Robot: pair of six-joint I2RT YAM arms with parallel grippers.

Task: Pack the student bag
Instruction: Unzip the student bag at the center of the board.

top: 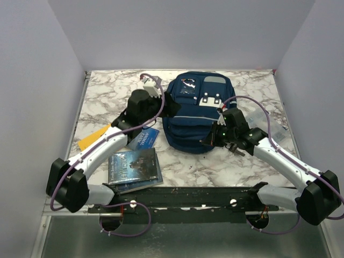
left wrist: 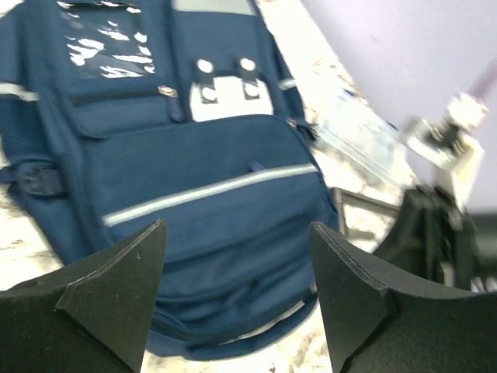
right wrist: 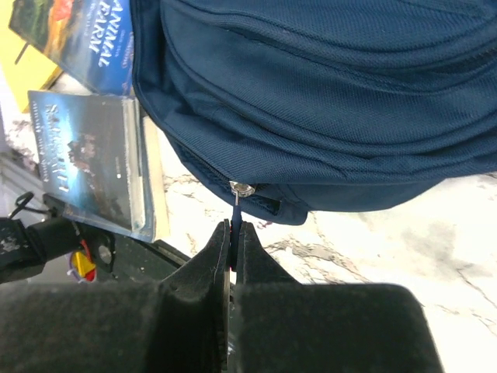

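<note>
Right gripper (right wrist: 234, 233), seen from its own wrist: the two black fingers (right wrist: 203, 268) are pressed together on the zipper pull (right wrist: 236, 206), a thin dark tab that hangs from a small metal slider just ahead of the fingertips. Beyond the slider, the student bag (right wrist: 326, 93) fills the field ahead of this gripper; its navy fabric lies in folds along the zipper line. To the left of the fingers, a dark-covered book (right wrist: 89, 167) lies on the marble table (right wrist: 404, 241), just beside the bag's edge. Farther ahead and left lie a blue book titled Animal Farm (right wrist: 78, 39) and a yellow sheet (right wrist: 19, 74).

Left gripper (left wrist: 237, 287), seen from its own wrist: the fingers (left wrist: 116, 287) stand wide apart with nothing between them. Ahead of and below the gap lies the bag's front pocket, crossed by a grey stripe (left wrist: 210, 190). The white buckle clips (left wrist: 225, 81) are farther ahead. Whether either finger touches the fabric cannot be told. To the right of this gripper the right arm (left wrist: 443, 225) shows, blurred.

Overhead view: the bag lies flat at mid-table between the two grippers, the left one at its left flank, the right one at its near right corner.
</note>
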